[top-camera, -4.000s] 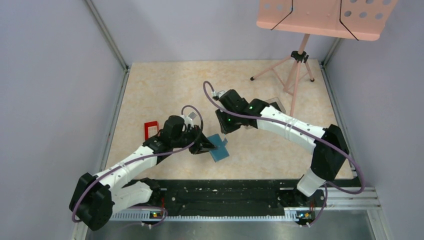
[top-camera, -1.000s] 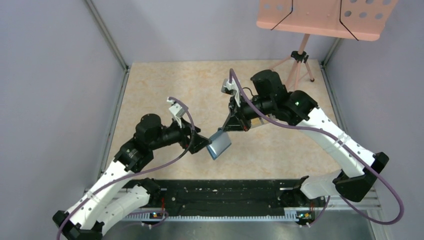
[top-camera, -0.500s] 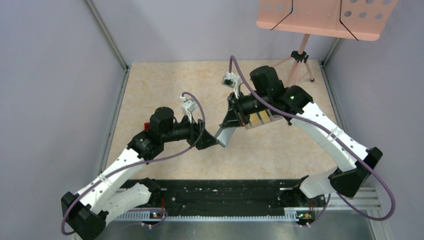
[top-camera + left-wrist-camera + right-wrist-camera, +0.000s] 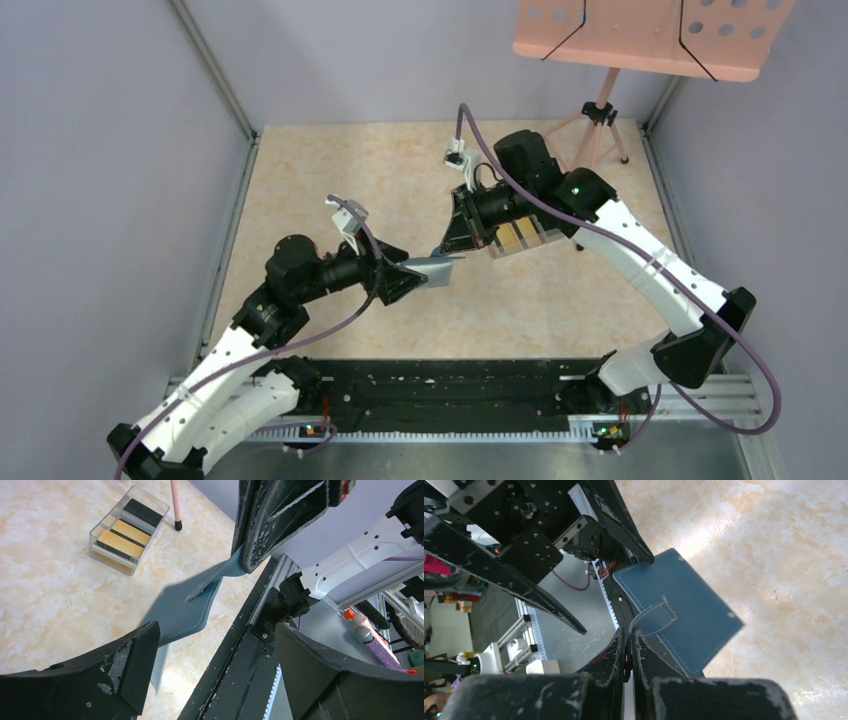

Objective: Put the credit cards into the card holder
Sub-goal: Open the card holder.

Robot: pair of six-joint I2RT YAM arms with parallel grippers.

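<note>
The teal-blue card holder (image 4: 436, 268) hangs off the table, its silvery-blue face showing in the top view. My right gripper (image 4: 449, 247) is shut on its strap tab (image 4: 655, 618), and the closed holder (image 4: 684, 605) slopes away below the fingers. My left gripper (image 4: 408, 279) stands open at the holder's lower end. In the left wrist view the holder (image 4: 182, 611) dangles just past my left finger (image 4: 132, 660), not pinched. The credit cards (image 4: 120, 541), gold and black, lie in a clear plastic box (image 4: 520, 238) behind the right gripper.
A pink music stand's tripod (image 4: 598, 135) stands at the back right, its perforated desk (image 4: 650, 35) overhanging the table. Grey walls close in both sides. The black rail (image 4: 450, 385) with the arm bases runs along the near edge.
The card holder has been lifted higher above the table. My left arm has risen, its jaws now wide. The right gripper has closed on the strap.
</note>
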